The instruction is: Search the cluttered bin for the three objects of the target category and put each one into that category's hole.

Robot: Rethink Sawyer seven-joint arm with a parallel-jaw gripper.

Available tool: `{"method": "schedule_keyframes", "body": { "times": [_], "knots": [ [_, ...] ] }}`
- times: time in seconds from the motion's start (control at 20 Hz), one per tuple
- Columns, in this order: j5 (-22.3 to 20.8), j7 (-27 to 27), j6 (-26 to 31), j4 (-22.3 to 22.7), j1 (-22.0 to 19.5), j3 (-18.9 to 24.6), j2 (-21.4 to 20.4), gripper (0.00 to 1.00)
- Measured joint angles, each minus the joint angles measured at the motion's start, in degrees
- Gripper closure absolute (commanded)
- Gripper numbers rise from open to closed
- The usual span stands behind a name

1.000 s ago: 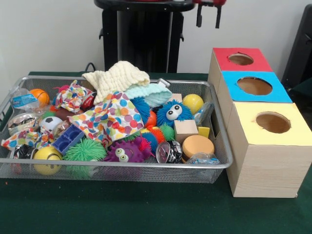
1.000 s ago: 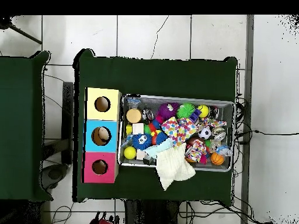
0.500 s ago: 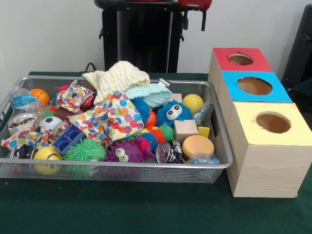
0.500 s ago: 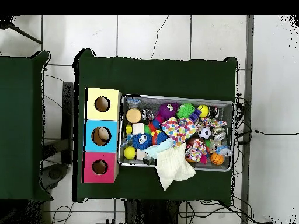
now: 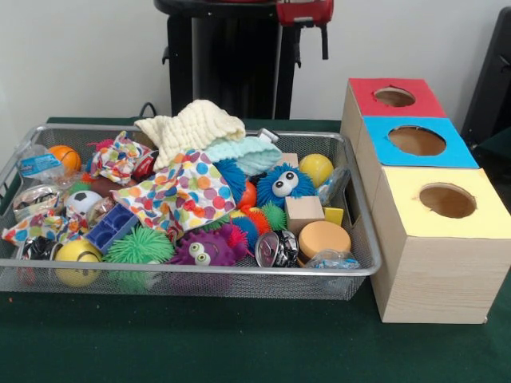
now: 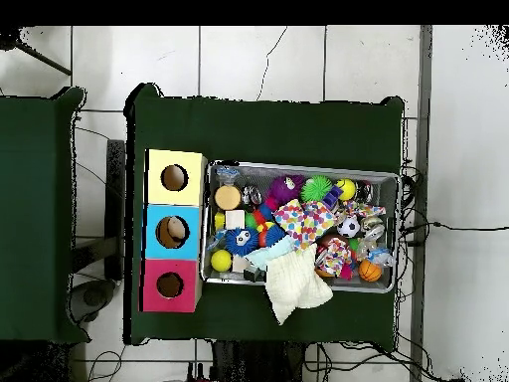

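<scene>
- Red gripper [image 5: 308, 32] hangs at the front view's top edge, at about 12 o'clock from the silver wire-mesh bin [image 5: 239, 279]; two dark prongs point down, well above the clutter. Jaws: wide open; nothing seen in them.
- Overhead view shows the gripper at its bottom edge.
- Bin sits on the green-clothed counter [image 5: 200, 343], packed: cream knitted cloth [image 5: 194, 126] at its far rim, polka-dot fabric [image 5: 182, 191] at centre, blue fuzzy googly-eyed ball [image 5: 283, 183], yellow ball [image 5: 316, 168].
- Wooden box with red, blue and yellow holed tops [image 5: 417, 140] stands at 3 o'clock of the bin, just beside it.
- Overhead alone shows the cream cloth spilling over the bin's rim, plus white floor tiles [image 6: 258, 60].
</scene>
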Motion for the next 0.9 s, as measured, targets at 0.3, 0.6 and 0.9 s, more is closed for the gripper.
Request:
{"method": "schedule_keyframes", "body": {
  "times": [0.3, 0.6, 0.9],
  "knots": [
    [-0.2, 0.0, -15.5, -4.3, -0.9, -4.0, 8.3, 0.00],
    [-0.1, 0.0, -27.5, -8.5, 0.0, -7.6, 11.2, 0.00],
    [-5.8, 0.0, -8.1, -9.0, 4.3, -8.1, 3.1, 0.00]
  ]
}}
